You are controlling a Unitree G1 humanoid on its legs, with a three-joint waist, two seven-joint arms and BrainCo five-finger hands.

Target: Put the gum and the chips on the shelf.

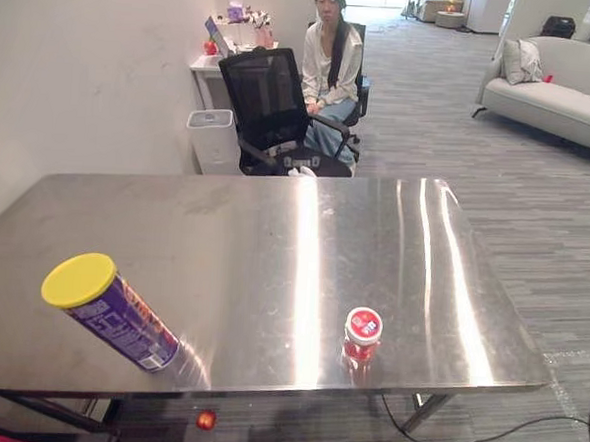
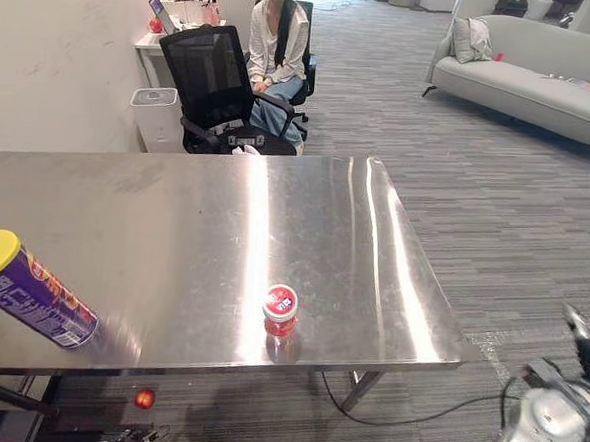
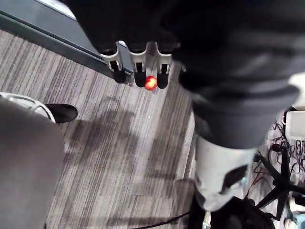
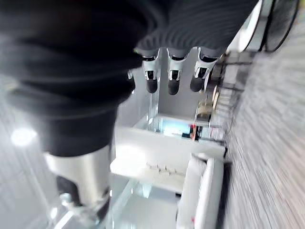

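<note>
Head views: the yellow-lidded chips can (image 1: 109, 310) stands upright at the lower left of the steel counter (image 1: 275, 220). The gum jar (image 1: 362, 333) stands upright at lower centre, near the front edge and well apart from the can. In the wrist views I see my left hand (image 3: 138, 69) and right hand (image 4: 174, 74), fingers loosely extended and holding nothing. A person (image 1: 330, 53) sits beyond the counter, upper centre.

We see a purple cylindrical chips can with a yellow lid (image 1: 109, 315) standing upright near the steel desk's (image 1: 274, 240) front left corner. A small red gum tub with a red-and-white lid (image 1: 362, 335) stands upright by the front edge, well apart from the can.
</note>
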